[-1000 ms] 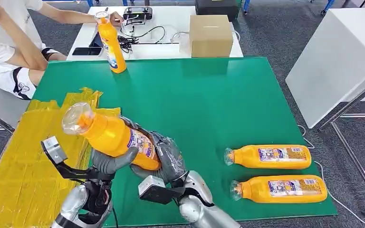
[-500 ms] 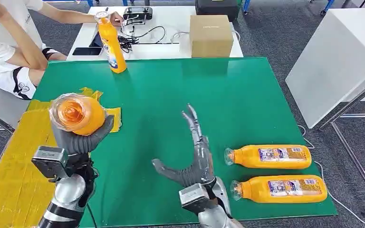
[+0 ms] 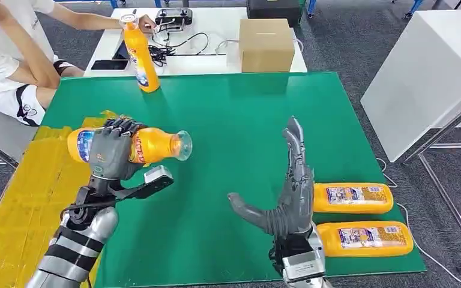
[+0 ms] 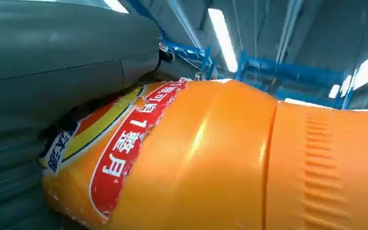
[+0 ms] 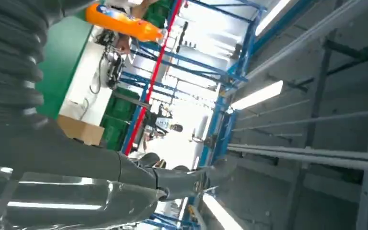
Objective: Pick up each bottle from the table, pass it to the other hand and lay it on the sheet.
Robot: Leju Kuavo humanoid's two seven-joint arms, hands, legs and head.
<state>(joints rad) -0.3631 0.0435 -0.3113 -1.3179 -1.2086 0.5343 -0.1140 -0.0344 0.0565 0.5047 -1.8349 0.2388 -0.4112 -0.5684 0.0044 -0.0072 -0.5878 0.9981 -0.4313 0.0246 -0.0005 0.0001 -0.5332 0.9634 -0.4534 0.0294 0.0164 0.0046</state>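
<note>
My left hand [image 3: 111, 155] grips an orange bottle [image 3: 150, 146] round its labelled middle, holding it level above the table's left side, clear cap toward the centre. Up close its orange body [image 4: 230, 163] lies against the hand [image 4: 52, 76]. My right hand [image 3: 285, 201] stands open and upright near the front, fingers spread, holding nothing; its fingers [image 5: 139, 177] reach toward the ceiling. Two more orange bottles [image 3: 351, 198] [image 3: 372, 238] lie on their sides just right of that hand. A fourth bottle [image 3: 140, 55] stands upright at the far left edge. The yellow sheet [image 3: 30, 204] covers the table's left end.
The green table [image 3: 246, 120] spreads under both arms. Beyond it is a white desk [image 3: 210, 36] with a cardboard box [image 3: 266, 44], cables and a phone. A person in a white shirt [image 3: 6, 60] sits at the far left, one hand on the desk behind the standing bottle.
My left hand has turned the bottle from cap toward me to level, cap pointing right, and moved it farther from me. My right hand moved right and rose upright, open, beside the lying bottles.
</note>
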